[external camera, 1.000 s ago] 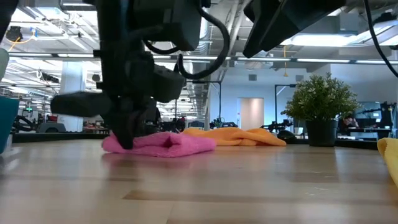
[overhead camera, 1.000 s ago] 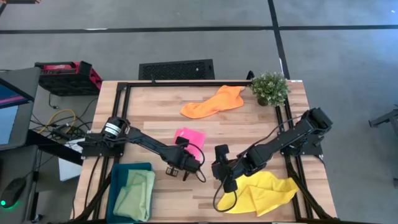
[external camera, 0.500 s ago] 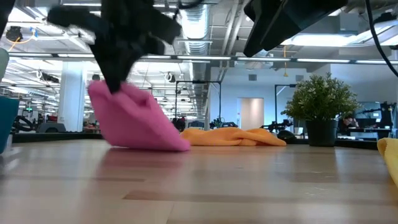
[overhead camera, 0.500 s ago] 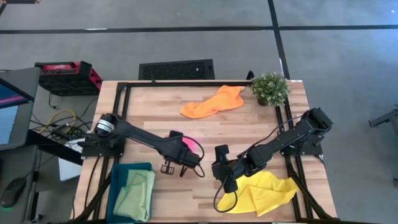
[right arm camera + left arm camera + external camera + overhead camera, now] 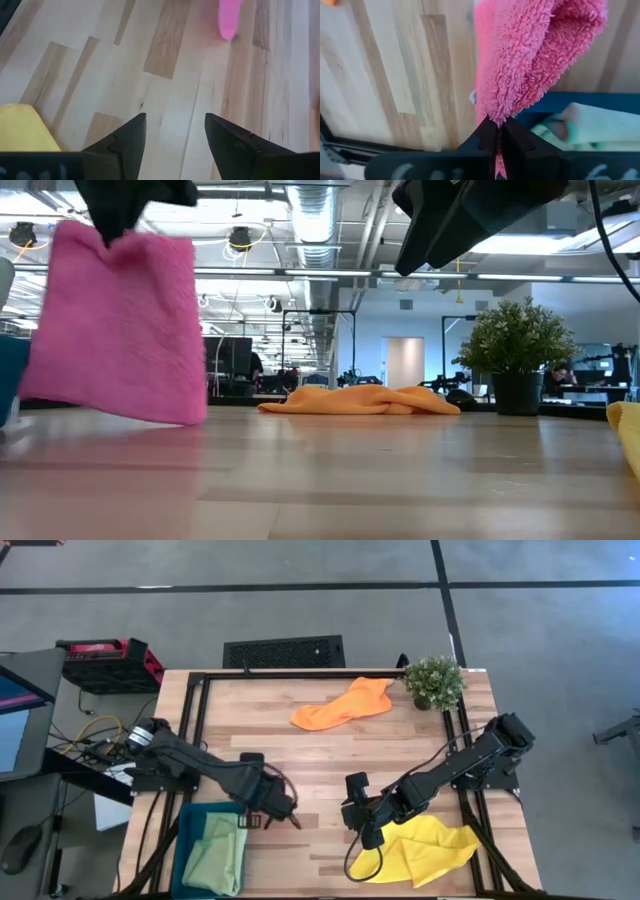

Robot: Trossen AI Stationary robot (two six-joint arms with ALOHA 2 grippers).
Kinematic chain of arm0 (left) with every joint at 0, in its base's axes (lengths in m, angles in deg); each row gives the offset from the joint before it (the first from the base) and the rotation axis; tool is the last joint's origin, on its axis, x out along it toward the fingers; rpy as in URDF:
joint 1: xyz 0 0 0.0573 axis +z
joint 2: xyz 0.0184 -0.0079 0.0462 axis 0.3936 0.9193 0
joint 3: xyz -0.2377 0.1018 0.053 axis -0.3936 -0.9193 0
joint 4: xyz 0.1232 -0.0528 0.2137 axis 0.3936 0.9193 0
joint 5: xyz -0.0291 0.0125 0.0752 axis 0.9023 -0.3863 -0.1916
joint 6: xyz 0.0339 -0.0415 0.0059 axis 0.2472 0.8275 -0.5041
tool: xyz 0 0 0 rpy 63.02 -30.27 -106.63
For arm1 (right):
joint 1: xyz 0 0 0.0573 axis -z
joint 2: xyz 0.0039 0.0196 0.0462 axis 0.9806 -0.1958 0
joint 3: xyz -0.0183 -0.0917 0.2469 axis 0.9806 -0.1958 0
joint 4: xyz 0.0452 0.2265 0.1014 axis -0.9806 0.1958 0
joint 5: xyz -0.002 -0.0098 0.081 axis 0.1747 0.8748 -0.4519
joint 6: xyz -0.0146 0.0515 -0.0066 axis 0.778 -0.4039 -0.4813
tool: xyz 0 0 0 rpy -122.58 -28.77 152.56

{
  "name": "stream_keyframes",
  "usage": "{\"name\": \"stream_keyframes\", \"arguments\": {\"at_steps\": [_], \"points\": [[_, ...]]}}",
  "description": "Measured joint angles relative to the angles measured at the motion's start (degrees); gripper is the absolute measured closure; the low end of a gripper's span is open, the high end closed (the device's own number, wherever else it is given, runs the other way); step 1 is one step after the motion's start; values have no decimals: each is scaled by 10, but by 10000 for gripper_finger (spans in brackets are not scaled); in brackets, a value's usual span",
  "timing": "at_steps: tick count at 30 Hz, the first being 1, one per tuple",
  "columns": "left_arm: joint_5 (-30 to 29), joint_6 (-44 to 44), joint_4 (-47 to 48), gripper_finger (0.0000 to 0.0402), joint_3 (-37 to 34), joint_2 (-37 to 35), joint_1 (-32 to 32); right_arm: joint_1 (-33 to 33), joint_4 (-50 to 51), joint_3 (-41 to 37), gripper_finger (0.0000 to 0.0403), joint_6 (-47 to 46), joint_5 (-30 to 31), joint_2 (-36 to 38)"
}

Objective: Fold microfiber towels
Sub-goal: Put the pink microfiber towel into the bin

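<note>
The folded hot pink towel (image 5: 115, 325) hangs below my left gripper (image 5: 495, 135), which is shut on it. That gripper (image 5: 270, 808) stands beside the teal bin (image 5: 195, 815) and hides the pink towel in the high view. A light green towel (image 5: 218, 852) lies in the bin. The orange towel (image 5: 345, 702) lies crumpled at the table's far side. My right gripper (image 5: 360, 820) hovers open, with nothing between its fingers, just beside the yellow towel (image 5: 425, 845), which lies at the near right corner. My left gripper pinches the pink towel's top edge (image 5: 492, 112) between its two shut fingers, coming from above and pointing down. Several layers look gathered in the pinch. The towel hangs below the fingers as a flat folded sheet; whether its lower edge (image 5: 150, 415) clears the table, I cannot tell.
A potted plant (image 5: 435, 680) stands at the far right corner. A black frame (image 5: 300, 673) runs round the table. Bare wood lies between the two grippers and the orange towel.
My left gripper has risen and gone toward the table's left edge and the teal bin, rolling as it went and staying shut. The pink towel, lying bunched on the table a second ago, has been drawn up by one edge and now hangs.
</note>
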Motion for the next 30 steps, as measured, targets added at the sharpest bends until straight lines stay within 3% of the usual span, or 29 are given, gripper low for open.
{"name": "stream_keyframes", "arguments": {"at_steps": [6,30], "points": [[9,70,-1,401,-2,-29,-57,1,4,0,177,13,0,0],[40,393,-1,401,-3,-31,-277,1,0,0,177,10,0,0]]}}
